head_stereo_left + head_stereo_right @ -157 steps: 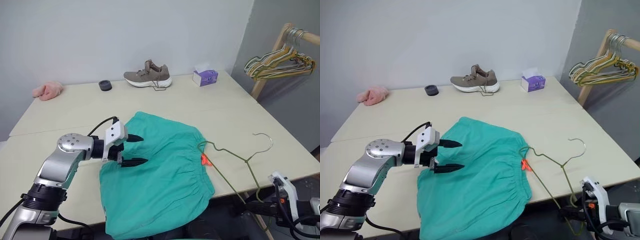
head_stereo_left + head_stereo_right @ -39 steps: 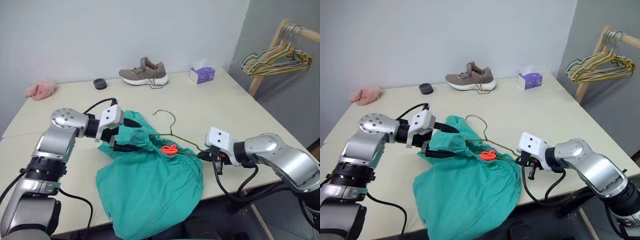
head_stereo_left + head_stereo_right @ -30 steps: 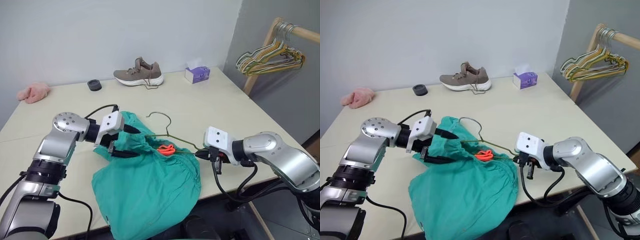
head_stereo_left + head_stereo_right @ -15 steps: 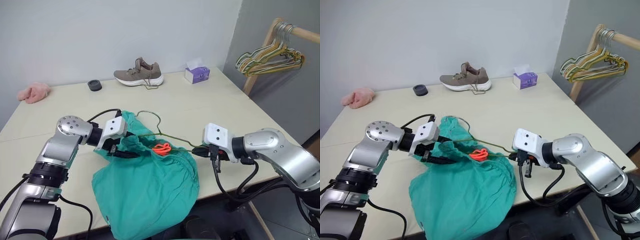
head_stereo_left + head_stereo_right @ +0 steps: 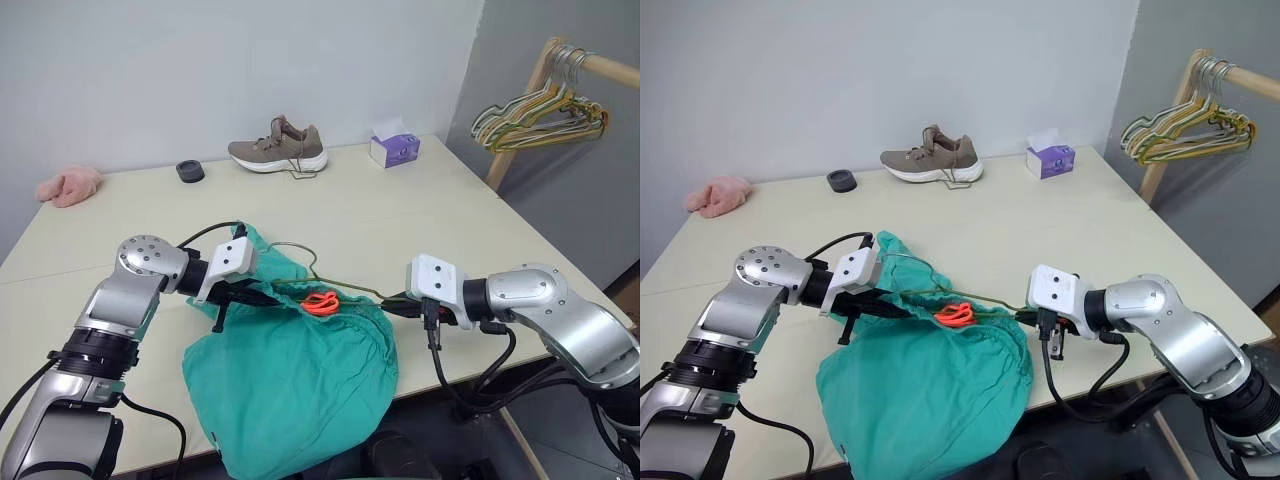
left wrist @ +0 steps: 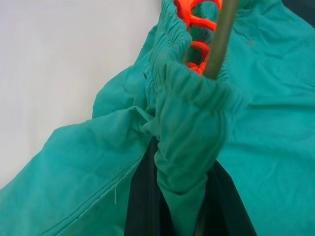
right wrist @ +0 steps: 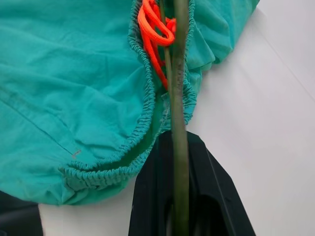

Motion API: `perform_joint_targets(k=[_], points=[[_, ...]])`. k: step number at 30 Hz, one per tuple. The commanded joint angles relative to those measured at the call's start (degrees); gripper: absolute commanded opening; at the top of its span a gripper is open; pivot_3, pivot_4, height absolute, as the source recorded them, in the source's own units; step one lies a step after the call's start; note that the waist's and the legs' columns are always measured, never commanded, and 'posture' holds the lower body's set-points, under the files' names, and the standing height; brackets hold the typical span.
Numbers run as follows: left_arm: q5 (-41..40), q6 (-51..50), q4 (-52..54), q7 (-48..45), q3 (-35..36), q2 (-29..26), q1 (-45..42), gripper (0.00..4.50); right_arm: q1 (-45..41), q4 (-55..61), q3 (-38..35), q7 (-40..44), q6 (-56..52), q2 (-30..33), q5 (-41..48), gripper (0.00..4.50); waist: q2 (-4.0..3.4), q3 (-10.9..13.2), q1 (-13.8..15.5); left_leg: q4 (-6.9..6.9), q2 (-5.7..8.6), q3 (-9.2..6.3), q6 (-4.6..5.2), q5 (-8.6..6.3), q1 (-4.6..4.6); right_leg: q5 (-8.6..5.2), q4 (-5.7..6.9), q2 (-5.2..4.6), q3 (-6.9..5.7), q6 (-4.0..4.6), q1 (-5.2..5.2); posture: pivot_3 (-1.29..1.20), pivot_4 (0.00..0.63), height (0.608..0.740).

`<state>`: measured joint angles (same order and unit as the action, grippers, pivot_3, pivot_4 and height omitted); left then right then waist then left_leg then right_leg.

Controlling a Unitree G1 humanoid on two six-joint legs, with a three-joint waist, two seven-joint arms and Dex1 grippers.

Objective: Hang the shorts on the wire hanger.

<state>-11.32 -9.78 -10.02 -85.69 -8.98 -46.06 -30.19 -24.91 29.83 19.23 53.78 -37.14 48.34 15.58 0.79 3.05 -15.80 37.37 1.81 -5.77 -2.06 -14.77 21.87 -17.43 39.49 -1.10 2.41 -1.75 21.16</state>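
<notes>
Table (image 5: 430,215) bears shorts (image 5: 290,380), shoe (image 5: 278,147), tissue box (image 5: 394,149).

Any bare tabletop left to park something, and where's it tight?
Free: the table between the shoes-and-tissue row and the shorts, and the left side between the pink cloth and the left arm. Crowded: the front edge, with shorts, wire hanger and both arms.

Shorts (image 5: 290,380) plain teal-green; drawcord (image 5: 322,302) orange-red; wire hanger (image 7: 180,98) seemingly olive-grey.

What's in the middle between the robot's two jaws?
In the left eye view, the bunched waistband of the shorts, its orange-red cord and the wire hanger lie between the left gripper and right gripper.
</notes>
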Motion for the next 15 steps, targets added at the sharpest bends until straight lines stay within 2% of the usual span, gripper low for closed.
perform_joint_targets(k=[1, 3, 7, 9, 11, 13, 15], points=[[-0.37, -0.11, 1.54, 0.09, 0.39, -0.94, 0.00, 0.00, 0.76, -3.37, -2.14, 1.69, 7.75, 2.16, -3.57, 0.73, 0.00, 0.00, 0.00, 0.06, 0.00, 0.00, 0.00, 0.00, 0.00, -0.03, 0.04, 0.00, 0.00, -0.05, -0.01, -0.30, 0.000, 0.740], [-0.18, 0.00, 1.80, 0.02, 0.31, -1.25, 0.39, 0.00, 0.80, -7.28, -3.17, 3.33, 12.27, 4.75, -5.64, 1.34, -0.01, 0.01, 0.01, 0.21, 0.00, 0.01, 0.00, 0.00, 0.00, -0.13, 0.14, 0.00, 0.00, -0.23, -0.03, -0.30, 0.000, 0.740], [-0.08, -0.04, 2.22, -0.21, 0.23, -1.80, 1.17, 0.00, 0.18, -16.59, -6.87, 6.83, 18.98, 11.64, -8.35, 2.85, -0.02, 0.02, 0.03, 0.49, 0.04, 0.04, 0.01, -0.01, 0.00, -0.15, 0.28, 0.00, 0.04, -0.27, -0.07, -0.30, 0.000, 0.740], [-0.27, -0.33, 2.47, -0.07, 0.43, -1.97, 1.45, 0.00, 1.95, -18.20, -9.86, 9.36, 18.04, 14.42, -6.36, 3.52, -0.02, 0.02, 0.09, 0.49, 0.04, 0.04, 0.01, -0.01, 0.01, -0.16, 0.28, 0.00, 0.04, -0.27, -0.07, -0.30, 0.000, 0.740], [-0.37, -0.63, 2.13, 0.75, 0.74, -1.79, 1.36, 0.00, 7.03, -14.19, -14.04, 11.30, 10.88, 14.84, 0.88, 4.25, 0.01, -0.01, 0.17, 0.48, 0.04, 0.02, 0.01, -0.01, 0.01, -0.16, 0.31, 0.00, 0.02, -0.26, -0.06, -0.31, 0.000, 0.740], [-0.36, -0.78, 1.66, 1.34, 0.89, -1.59, 1.09, 0.00, 12.48, -7.73, -16.61, 10.12, 4.40, 12.61, 7.11, 4.25, 0.10, -0.06, 0.26, 0.46, 0.01, -0.09, 0.01, -0.01, 0.02, -0.17, 0.36, 0.02, -0.07, -0.24, -0.07, -0.31, 0.000, 0.740], [-0.37, -0.88, 1.48, 1.57, 0.89, -1.57, 0.88, 0.00, 15.93, -3.11, -17.04, 7.00, 0.73, 9.78, 9.26, 4.25, 0.09, -0.07, 0.12, 0.49, -0.03, -0.15, 0.01, -0.01, 0.02, -0.18, 0.45, 0.07, -0.11, -0.22, -0.07, -0.31, 0.000, 0.740]])
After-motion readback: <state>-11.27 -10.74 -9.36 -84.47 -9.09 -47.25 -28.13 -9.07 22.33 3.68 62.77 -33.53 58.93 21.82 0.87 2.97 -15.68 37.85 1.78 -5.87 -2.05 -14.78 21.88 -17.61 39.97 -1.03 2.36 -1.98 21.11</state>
